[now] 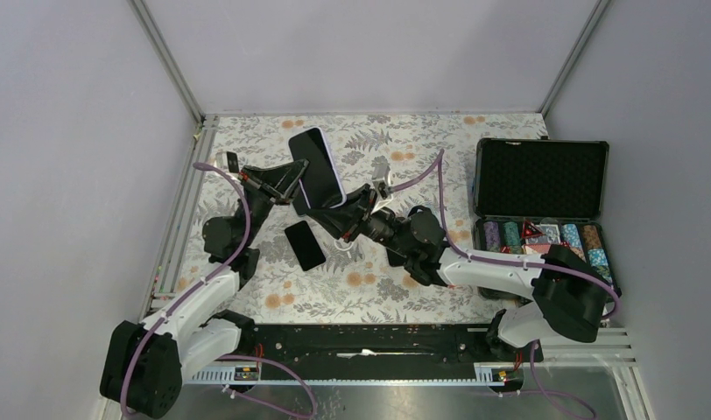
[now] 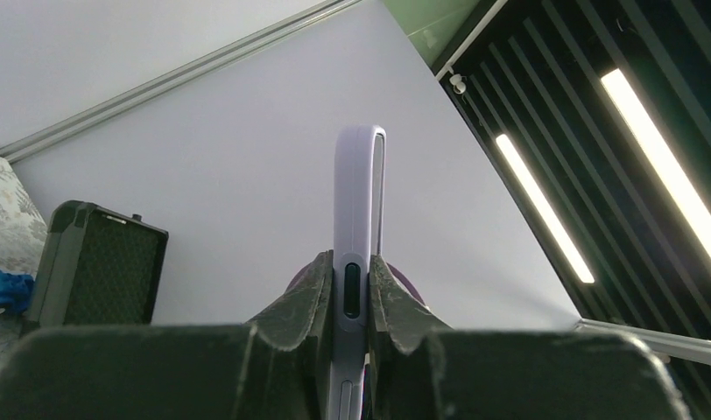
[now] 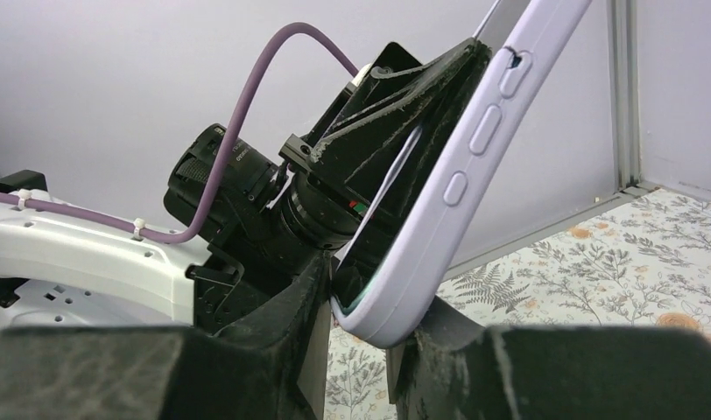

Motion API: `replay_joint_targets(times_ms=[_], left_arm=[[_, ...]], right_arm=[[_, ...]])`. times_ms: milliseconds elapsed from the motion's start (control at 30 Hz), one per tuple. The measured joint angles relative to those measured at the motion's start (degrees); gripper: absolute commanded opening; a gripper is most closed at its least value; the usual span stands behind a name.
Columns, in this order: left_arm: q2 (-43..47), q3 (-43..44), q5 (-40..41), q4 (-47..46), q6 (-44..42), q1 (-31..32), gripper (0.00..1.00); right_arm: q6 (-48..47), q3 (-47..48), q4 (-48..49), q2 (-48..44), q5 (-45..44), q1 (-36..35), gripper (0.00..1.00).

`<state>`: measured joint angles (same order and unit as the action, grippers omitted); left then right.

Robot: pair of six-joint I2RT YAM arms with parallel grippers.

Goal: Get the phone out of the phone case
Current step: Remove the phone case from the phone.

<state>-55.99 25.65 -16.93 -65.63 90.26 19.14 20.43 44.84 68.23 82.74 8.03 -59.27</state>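
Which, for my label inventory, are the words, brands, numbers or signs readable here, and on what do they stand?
No text can be read for certain.
Camera lens on the left arm: faint white print on its ring, too blurred to read.
Cards in the chip box: marks too small to read.
Phone: screen dark, no text.
Phone case: plain side buttons, no lettering.
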Motion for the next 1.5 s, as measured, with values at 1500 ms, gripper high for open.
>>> replay_joint_targets(times_ms=[1500], left_arm=[[6.12,8.02,-7.43,33.11,-2.78,-0.31,0.00]], right_arm=[[-21.90,-4.50,-12.44,-8.13,10.16,5.92,0.37]])
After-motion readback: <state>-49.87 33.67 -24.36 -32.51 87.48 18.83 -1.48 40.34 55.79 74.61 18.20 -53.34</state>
